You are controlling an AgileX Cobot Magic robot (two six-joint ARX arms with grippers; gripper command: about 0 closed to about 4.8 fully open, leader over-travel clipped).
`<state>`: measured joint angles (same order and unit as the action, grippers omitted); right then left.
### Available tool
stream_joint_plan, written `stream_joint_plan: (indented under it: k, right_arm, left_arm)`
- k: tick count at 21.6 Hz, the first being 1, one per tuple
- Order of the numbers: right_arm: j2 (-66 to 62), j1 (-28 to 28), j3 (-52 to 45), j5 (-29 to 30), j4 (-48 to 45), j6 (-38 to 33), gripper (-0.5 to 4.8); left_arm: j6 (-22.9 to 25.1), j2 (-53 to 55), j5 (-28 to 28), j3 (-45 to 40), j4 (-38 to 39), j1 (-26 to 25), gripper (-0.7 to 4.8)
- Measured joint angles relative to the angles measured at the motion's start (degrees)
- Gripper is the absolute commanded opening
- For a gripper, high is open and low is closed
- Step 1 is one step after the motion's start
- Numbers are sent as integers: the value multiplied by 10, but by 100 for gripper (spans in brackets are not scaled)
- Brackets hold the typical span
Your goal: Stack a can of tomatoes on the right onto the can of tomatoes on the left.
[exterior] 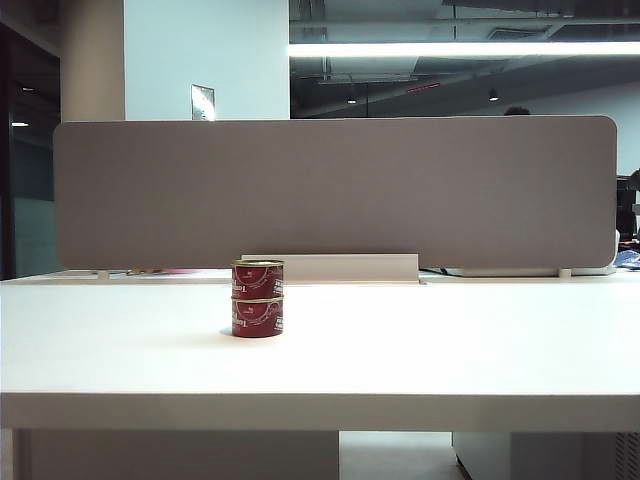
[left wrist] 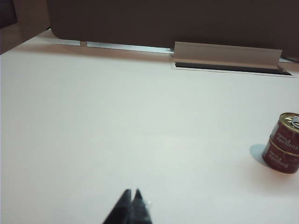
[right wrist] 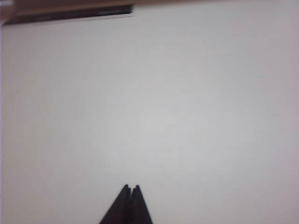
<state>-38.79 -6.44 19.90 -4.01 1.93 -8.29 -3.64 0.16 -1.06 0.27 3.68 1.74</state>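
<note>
Two red cans of tomatoes stand stacked on the white table. The upper can rests squarely on the lower can, a little left of the table's middle. The left wrist view shows the same stack, with the upper can above the lower can. My left gripper is shut and empty, well short of the stack and off to its side. My right gripper is shut and empty over bare table, with no can in its view. Neither arm appears in the exterior view.
A grey partition runs along the back of the table. In front of it lies a raised white cable flap over a dark slot. The table's front edge faces the camera.
</note>
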Motion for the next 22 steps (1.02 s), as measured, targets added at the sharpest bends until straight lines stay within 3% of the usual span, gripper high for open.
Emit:
stream_joint_plan:
  k: [7,18,22]
  right_arm:
    - [160,57,-107,13,-32,-23,-1]
    - [366,56,-189,26,-33,-22,-1]
    - [387,56,-191,28,-18,-3,-1]
  left_arm:
    - [0,0,0,0,0,0,-6]
    - [0,0,0,0,0,0,-6]
    - [0,0,0,0,0,0,-6]
